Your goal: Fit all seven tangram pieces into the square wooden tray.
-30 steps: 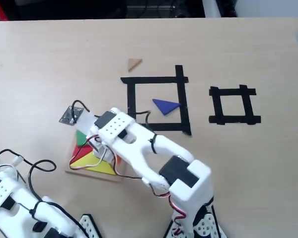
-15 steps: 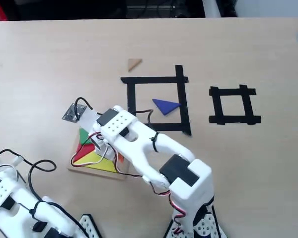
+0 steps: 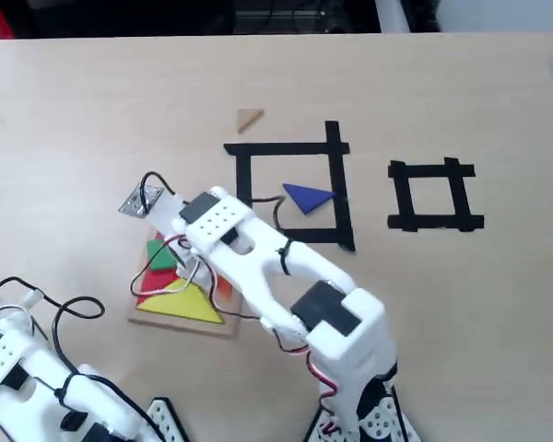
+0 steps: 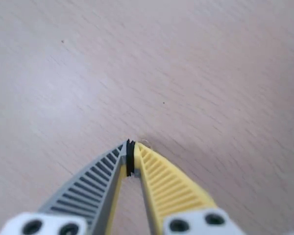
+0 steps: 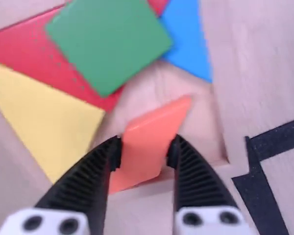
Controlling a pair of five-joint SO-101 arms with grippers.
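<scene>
The square wooden tray [image 3: 166,320] lay on the worktop [image 3: 92,92] near its front left, under the forward end of the right arm. Inside it a green square [image 5: 108,41] lay partly over a red triangle [image 5: 34,54], with a yellow triangle [image 5: 44,112] alongside the red one and a light blue triangle [image 5: 188,39] touching the green square's far corner. An orange piece [image 5: 157,125] sat over the bare tray floor beside these, one corner toward the light blue triangle. The right gripper [image 5: 144,147] was closed partway onto the orange piece, a black finger pressed to each of its long sides. Two pieces lay outside the tray: a dark blue triangle [image 3: 306,196] inside the larger black tape square [image 3: 341,184], and a tan triangle [image 3: 249,118] just beyond that square's far edge. A smaller tape square [image 3: 433,221] was marked farther right. The left gripper [image 4: 130,156], at the worktop's front left corner, had its grey and yellow fingers pressed together with nothing between them, above bare worktop.
</scene>
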